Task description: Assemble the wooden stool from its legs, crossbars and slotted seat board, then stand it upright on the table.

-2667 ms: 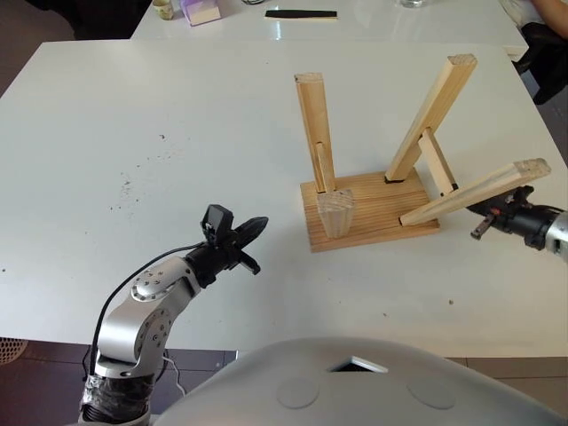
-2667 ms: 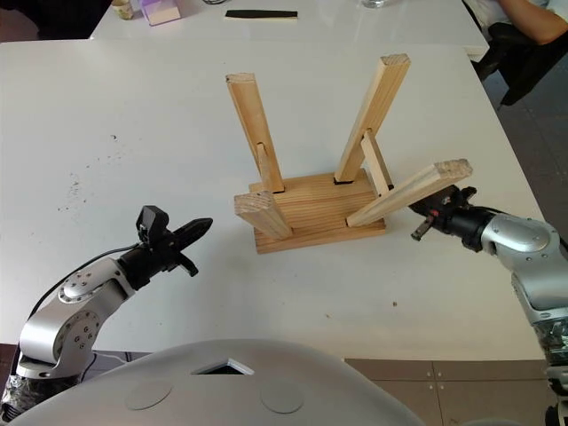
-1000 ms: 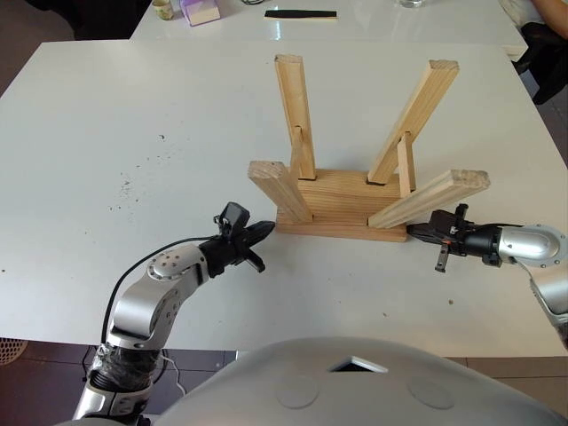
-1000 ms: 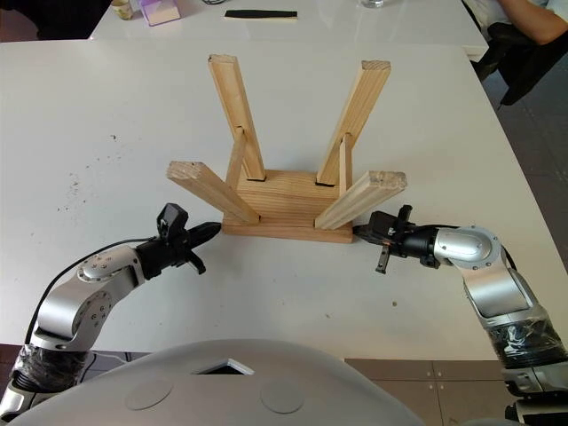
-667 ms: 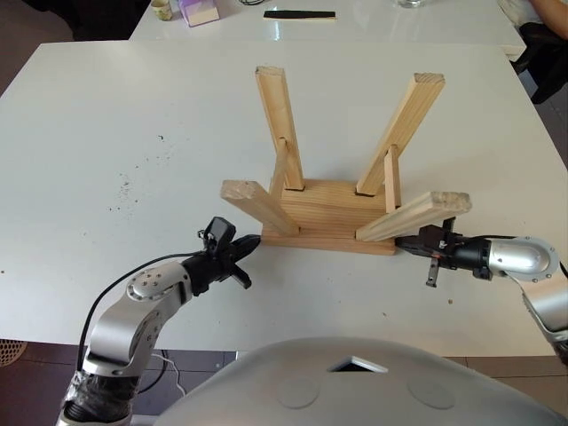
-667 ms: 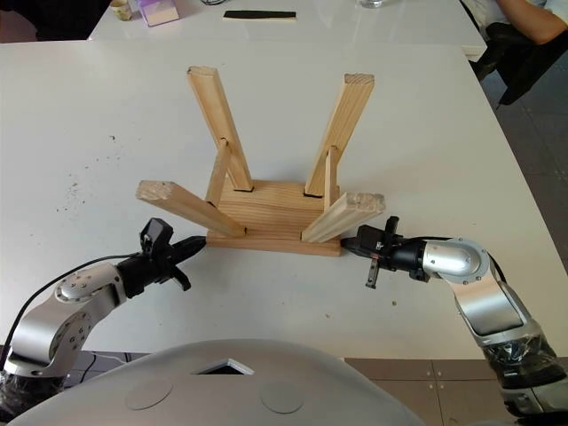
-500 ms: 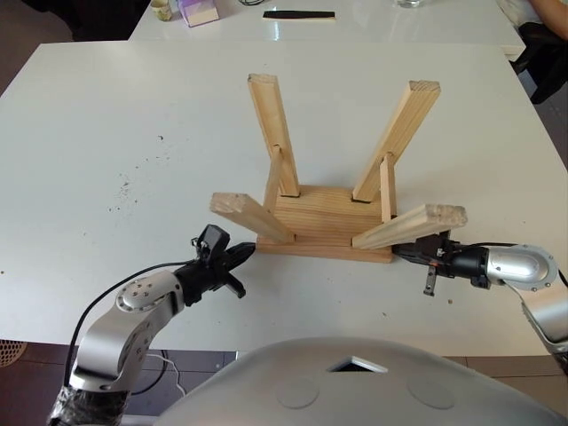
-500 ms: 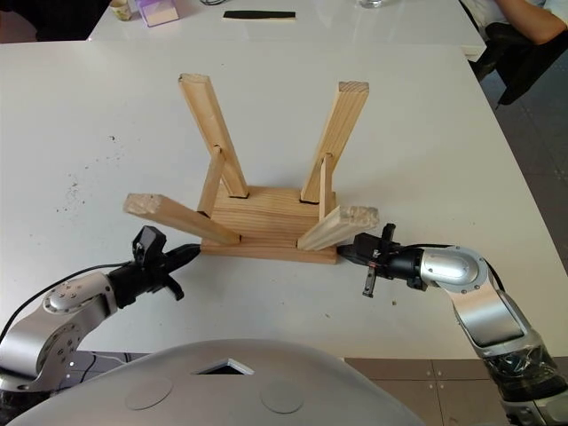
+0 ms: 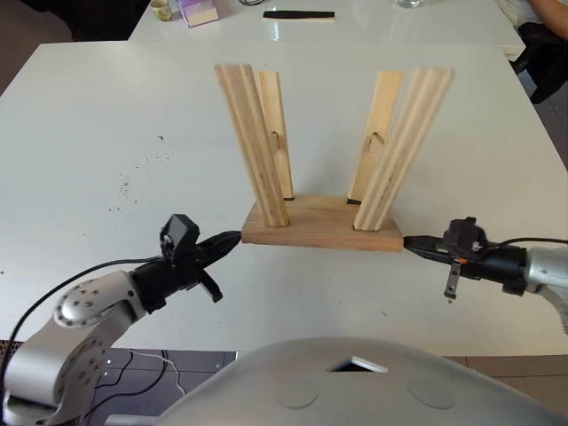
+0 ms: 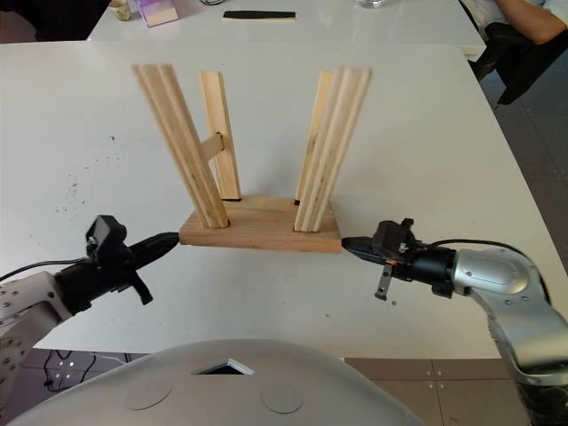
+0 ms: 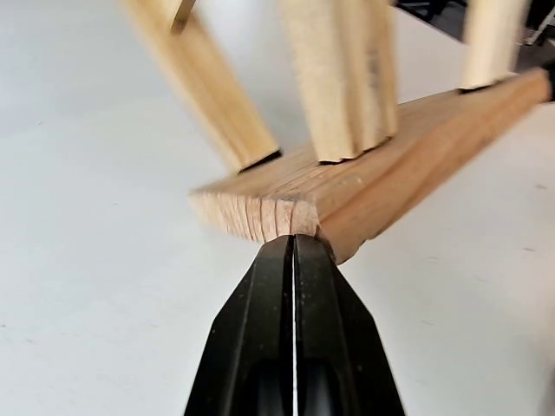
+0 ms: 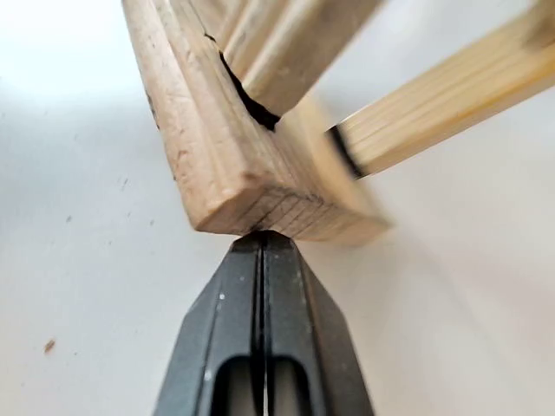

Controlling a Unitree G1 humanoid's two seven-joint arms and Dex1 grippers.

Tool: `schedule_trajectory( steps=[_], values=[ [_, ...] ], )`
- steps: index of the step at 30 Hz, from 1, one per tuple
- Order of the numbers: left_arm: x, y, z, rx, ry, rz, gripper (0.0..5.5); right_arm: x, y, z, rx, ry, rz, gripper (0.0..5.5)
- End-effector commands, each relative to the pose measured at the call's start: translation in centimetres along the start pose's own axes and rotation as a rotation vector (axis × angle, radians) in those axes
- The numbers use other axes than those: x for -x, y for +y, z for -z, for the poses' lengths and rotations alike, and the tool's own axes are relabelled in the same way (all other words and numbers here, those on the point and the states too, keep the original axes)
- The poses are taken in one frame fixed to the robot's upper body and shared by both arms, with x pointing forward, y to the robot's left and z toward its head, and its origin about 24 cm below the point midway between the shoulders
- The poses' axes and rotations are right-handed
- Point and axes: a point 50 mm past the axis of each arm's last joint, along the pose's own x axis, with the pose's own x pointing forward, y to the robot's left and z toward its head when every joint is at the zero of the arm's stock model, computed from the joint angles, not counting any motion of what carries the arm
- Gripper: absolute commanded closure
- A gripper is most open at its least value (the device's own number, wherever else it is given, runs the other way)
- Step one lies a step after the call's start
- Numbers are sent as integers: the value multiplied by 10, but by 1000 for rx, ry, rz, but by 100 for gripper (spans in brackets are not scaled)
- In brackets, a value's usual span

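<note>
In the left eye view the assembled stool [image 9: 321, 177] stood upside down near the middle of the white tabletop [image 9: 106, 115], its four legs [image 9: 256, 142] splayed upward from the slotted seat board [image 9: 319, 234]. The left claw [image 9: 227, 241] and right claw [image 9: 415, 241] each had its closed tip against an opposite end of the board. I could not tell whether the board rested on the tabletop or hung just above it. The right eye view showed a short crossbar [image 10: 212, 145] joining the left pair of legs. In the left wrist view that claw [image 11: 293, 251] was shut, its fingers together, the tip touching the end grain at a corner of the board [image 11: 390, 156]. The right wrist view showed its claw [image 12: 263, 247] closed likewise and butted against the other end [image 12: 217, 147]. The stool is probably stiff, light wood with smooth faces, and the slotted joints may work loose. Two pointed tips give a slippery pivot, so a clasp around a leg or across the board's thickness would likely be surer. Compared with 2.7 s ago, the stool had shifted from the right towards the centre and tipped so the board showed edge-on, and the left claw, then well apart from it, now touched it.
</note>
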Motion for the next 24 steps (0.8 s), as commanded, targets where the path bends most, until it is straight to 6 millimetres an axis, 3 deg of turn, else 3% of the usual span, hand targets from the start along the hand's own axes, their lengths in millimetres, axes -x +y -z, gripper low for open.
schedule_trajectory(
  steps=[1,8,15,19,24],
  values=[
    [-6,-25,-18,-7,-79,209,548,-9,16,-30,52,-151,-111,550],
    [-14,-8,-37,-93,-120,168,548,-10,5,-39,86,-172,-105,550],
    [-16,2,-32,-96,-92,113,548,-9,-2,-37,84,-160,-85,550],
    [-6,15,-27,-111,-82,53,548,0,-15,-14,91,-31,-34,550],
    [19,54,-9,-129,12,-40,524,8,-34,10,71,43,10,550]
  ],
)
